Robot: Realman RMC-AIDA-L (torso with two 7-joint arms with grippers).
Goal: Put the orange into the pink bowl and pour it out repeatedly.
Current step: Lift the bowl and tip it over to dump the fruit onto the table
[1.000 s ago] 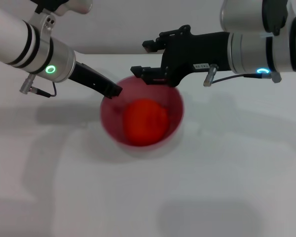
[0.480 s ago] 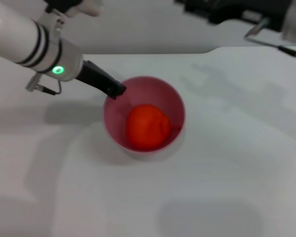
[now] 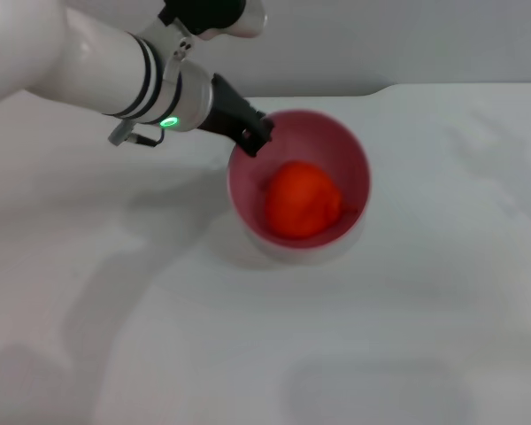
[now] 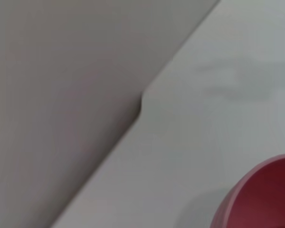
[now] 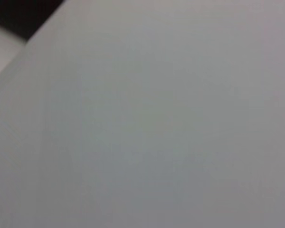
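So the orange point(image 3: 303, 199) is sitting down inside the pink bowl point(image 3: 336, 146), which is held above the table point(image 3: 265, 336) toward the far side, and the left gripper point(image 3: 253, 140) comes in from the left, right at the bowl's left rim.

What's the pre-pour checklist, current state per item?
1. Orange inside the pink bowl: ok, it lies on the bowl's bottom.
2. Left pincer on the bowl: ok, its tip is at the rim on the bowl's left side. Whether it is clamped: yes.
3. Right pincer away from the bowl: ok, it is not in the head view, and the right wrist view shows only blank surface.
4. Bowl upright before the tilt: ok, its opening faces up.
5. White table near the bowl for the orange to roll onto: ok, nothing else shows there.
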